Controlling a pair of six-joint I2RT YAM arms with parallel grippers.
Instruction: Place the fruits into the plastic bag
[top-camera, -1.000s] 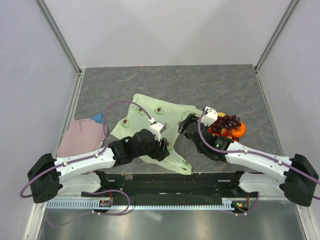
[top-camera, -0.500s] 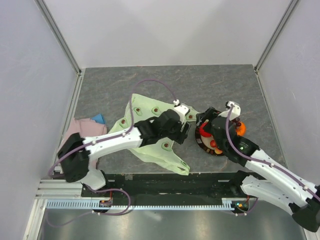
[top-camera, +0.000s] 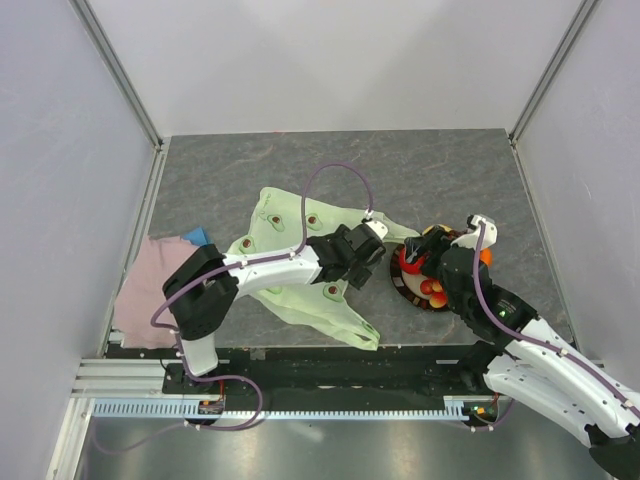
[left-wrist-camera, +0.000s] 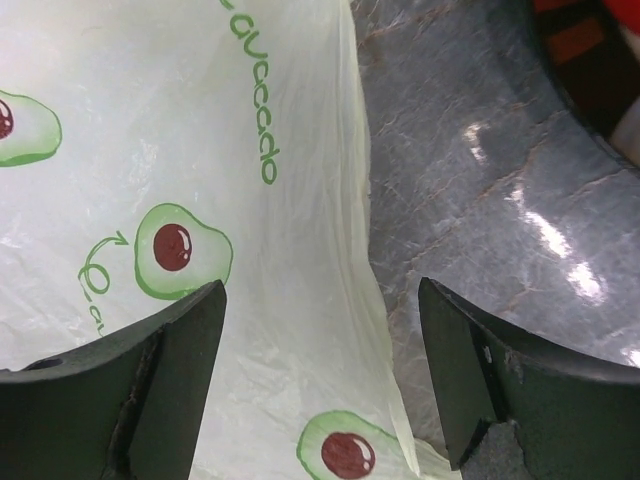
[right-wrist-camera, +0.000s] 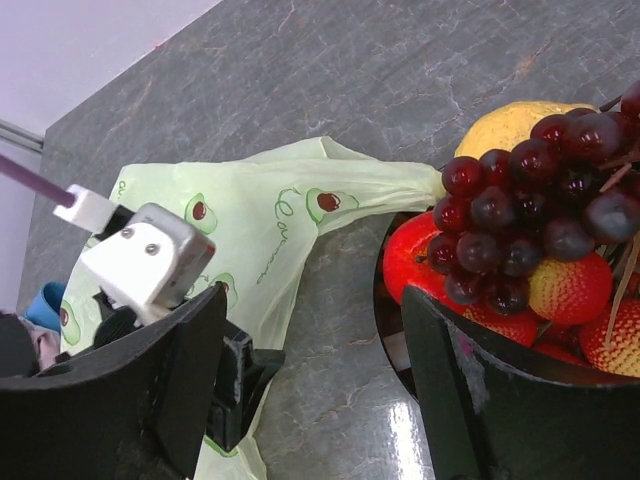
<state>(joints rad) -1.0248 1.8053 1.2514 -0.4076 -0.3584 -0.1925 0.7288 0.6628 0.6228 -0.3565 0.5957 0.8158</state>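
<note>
Nearest, a slotted metal rail (top-camera: 300, 408) runs along the bench's front edge, with both arm bases just behind it. The left arm stretches forward and to the right. The left pincer (left-wrist-camera: 320, 350) hangs wide open and empty over the bag's right edge, one finger above plastic and the other above bare stone. The bag (top-camera: 335, 312) lies crumpled and mostly flat at mid-bench, pale green with avocado prints and green lettering.

Just to its right, the right pincer (right-wrist-camera: 315, 370) is also spread wide and empty, hovering at the far-left side of the plate (top-camera: 404, 293). The fruits (right-wrist-camera: 520, 230) are heaped on that plate, outside the bag. The grapes (right-wrist-camera: 530, 200) are on top, the lemon (right-wrist-camera: 505, 128) behind them, the apple (right-wrist-camera: 412, 252) on the bag's side, and small red-yellow ones sit to the right.

At the left edge lies a pink cloth (top-camera: 150, 285) with a blue scrap (top-camera: 197, 237) at its far corner.

The bench (top-camera: 420, 165) is dark grey, marbled and glossy, with light glinting off it. White walls (top-camera: 330, 60) close it in on three sides, and metal posts (top-camera: 120, 75) stand at the back corners.

From above, the left arm covers the bag's middle and the right arm covers much of the plate, so only a sliver of the orange (top-camera: 487, 257) shows. A twisted corner of the bag reaches the plate's rim near the lemon, but I cannot tell whether they touch. The bag's mouth is hard to make out.
</note>
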